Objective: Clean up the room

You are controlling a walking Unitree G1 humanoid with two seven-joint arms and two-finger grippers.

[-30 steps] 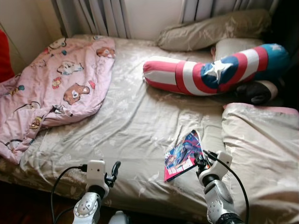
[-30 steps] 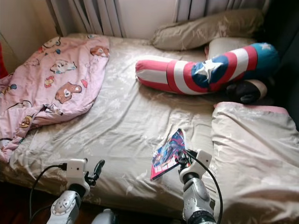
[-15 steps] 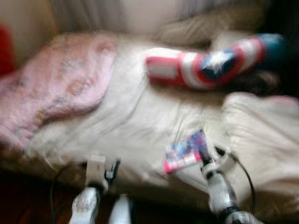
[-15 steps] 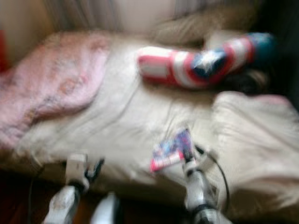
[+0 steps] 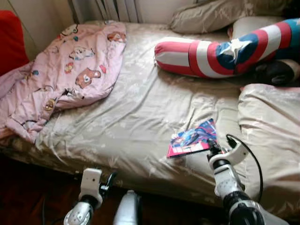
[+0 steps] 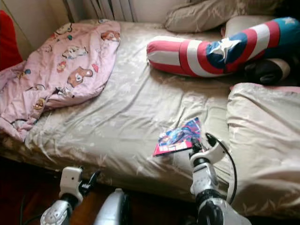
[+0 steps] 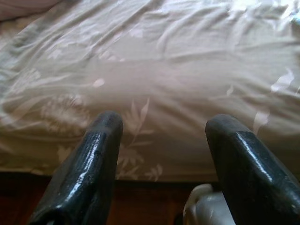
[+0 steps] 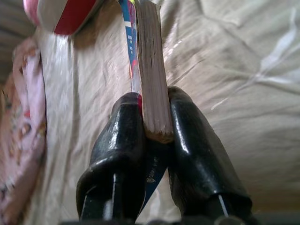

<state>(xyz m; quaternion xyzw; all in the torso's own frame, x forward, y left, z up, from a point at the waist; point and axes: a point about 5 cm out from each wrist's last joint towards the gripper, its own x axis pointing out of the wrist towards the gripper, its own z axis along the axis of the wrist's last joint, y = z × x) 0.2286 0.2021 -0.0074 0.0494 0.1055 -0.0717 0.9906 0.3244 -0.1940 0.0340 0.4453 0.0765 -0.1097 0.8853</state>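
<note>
Two black fingers [image 8: 187, 136] of the right gripper [image 8: 157, 129] are pressed tight against the two faces of a thin book [image 5: 193, 139], pinching its near corner so the page edges stand up between them. The book, with a bright blue and pink cover, sits at the near right of the bed [image 5: 140, 117], apparently just off the sheet, with the gripper right at its near edge. To carry it off well, the grip should probably stay firm and the lift go straight up, since a hold on one corner may let the book sag or swing.

On the left, the left gripper [image 7: 161, 140] hangs low by the near edge of the bed, fingers spread wide, holding nothing.

Further out, a pink blanket [image 5: 65, 75] lies crumpled at the far left. A long red, white and blue pillow [image 5: 220, 54] lies across the far right.
</note>
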